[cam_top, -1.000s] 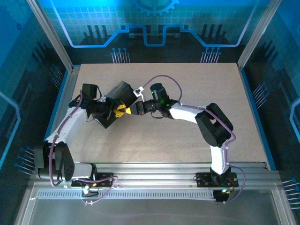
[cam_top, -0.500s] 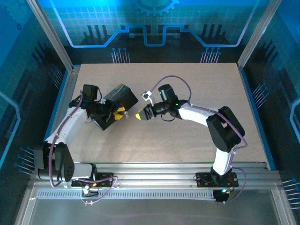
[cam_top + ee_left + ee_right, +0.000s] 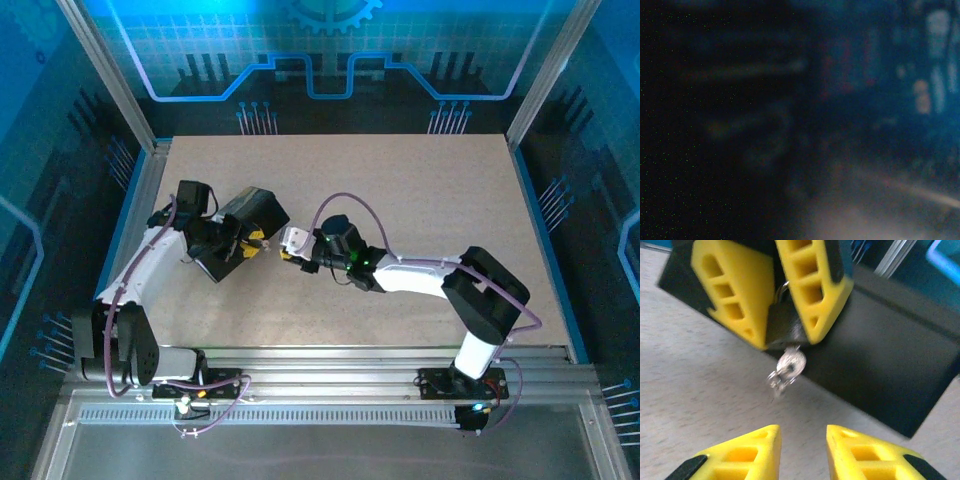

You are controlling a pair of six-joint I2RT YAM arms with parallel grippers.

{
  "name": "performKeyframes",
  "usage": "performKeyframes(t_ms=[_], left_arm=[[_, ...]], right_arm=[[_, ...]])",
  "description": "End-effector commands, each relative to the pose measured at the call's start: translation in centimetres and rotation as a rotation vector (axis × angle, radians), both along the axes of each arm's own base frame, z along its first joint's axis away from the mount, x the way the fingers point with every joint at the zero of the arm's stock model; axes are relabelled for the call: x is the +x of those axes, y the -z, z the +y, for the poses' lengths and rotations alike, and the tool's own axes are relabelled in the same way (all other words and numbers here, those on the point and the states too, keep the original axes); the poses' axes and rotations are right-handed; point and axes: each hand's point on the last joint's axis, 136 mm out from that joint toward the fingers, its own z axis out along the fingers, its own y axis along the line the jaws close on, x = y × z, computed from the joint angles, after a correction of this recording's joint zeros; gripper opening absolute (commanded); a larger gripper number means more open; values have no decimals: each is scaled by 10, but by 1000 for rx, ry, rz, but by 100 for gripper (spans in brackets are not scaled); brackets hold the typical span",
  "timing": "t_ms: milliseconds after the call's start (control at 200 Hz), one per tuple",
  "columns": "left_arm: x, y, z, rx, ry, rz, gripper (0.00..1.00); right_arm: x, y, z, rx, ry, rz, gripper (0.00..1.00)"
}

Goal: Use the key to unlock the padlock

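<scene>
In the right wrist view the padlock (image 3: pixel 781 320), a small dark body with a thin silvery shackle, is pinched between the yellow fingers of my left gripper (image 3: pixel 785 337). The key (image 3: pixel 790 363) sticks out of the padlock's underside, and a small ring (image 3: pixel 776 382) dangles from it. My right gripper (image 3: pixel 802 432) is open a short way in front of the key, with nothing between its fingers. From above, the left gripper (image 3: pixel 252 241) sits against the dark box (image 3: pixel 250 210) and the right gripper (image 3: pixel 284 252) faces it closely. The left wrist view is dark and blurred.
The dark box (image 3: pixel 880 365) lies right behind the padlock and the left fingers. The beige table (image 3: pixel 420 190) stretches to the right and back, bounded by metal frame rails (image 3: pixel 140 200) at the sides.
The right gripper has let go at the padlock and drawn back to the right. Its arm has then dropped lower, and it faces the key again. The left arm has barely moved.
</scene>
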Motion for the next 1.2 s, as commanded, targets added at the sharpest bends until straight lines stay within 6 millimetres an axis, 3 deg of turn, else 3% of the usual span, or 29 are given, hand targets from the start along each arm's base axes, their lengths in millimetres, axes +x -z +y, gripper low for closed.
performKeyframes(t_ms=[0, 255, 595, 990, 1196], left_arm=[[-22, 11, -8, -72, -41, 203, 0], [-17, 8, -13, -88, -27, 197, 0], [-14, 6, -15, -111, -27, 191, 0], [-13, 2, -18, -139, -24, 184, 0], [-13, -1, -20, -155, -17, 176, 0]], right_arm=[[14, -32, 16, 19, 36, -285, 30], [8, -24, 32, -10, 13, -402, 30], [10, -17, 41, -40, -22, -408, 30], [14, -4, 42, -57, -11, -389, 21], [26, -9, 37, -7, 38, -361, 14]])
